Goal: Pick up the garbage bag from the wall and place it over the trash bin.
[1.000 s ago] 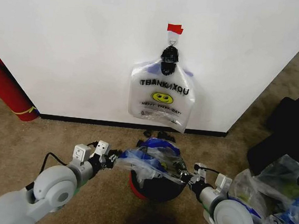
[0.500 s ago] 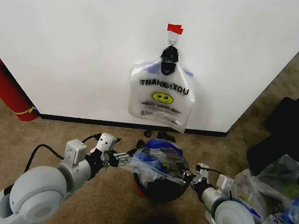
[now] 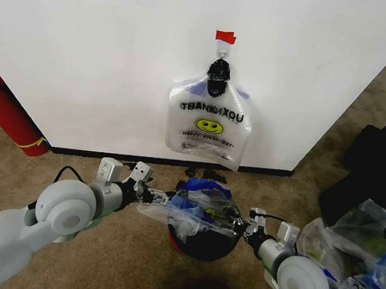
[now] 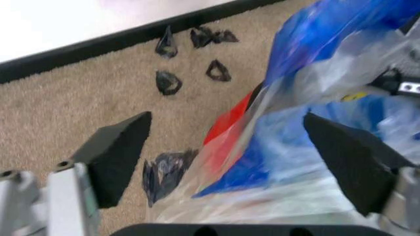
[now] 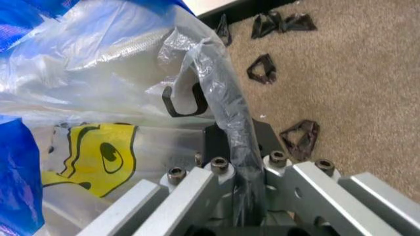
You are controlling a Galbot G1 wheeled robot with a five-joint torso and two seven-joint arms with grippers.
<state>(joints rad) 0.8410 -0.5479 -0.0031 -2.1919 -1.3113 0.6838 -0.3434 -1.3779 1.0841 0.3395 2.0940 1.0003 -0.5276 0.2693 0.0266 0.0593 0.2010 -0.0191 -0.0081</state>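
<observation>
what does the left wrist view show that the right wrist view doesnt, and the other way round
Left wrist only: the left hand open, its dark fingers spread either side of the garbage bag, and a red patch of the trash bin seen through the plastic.
Right wrist only: the right hand shut on a twisted strip of the bag, plus the yellow smiley face.
Both: the bag's blue patches, the tan carpet and the small black plastic scraps near the baseboard.

White rounded arms, black cables, silver screwed brackets, black wedge fingertips.
</observation>
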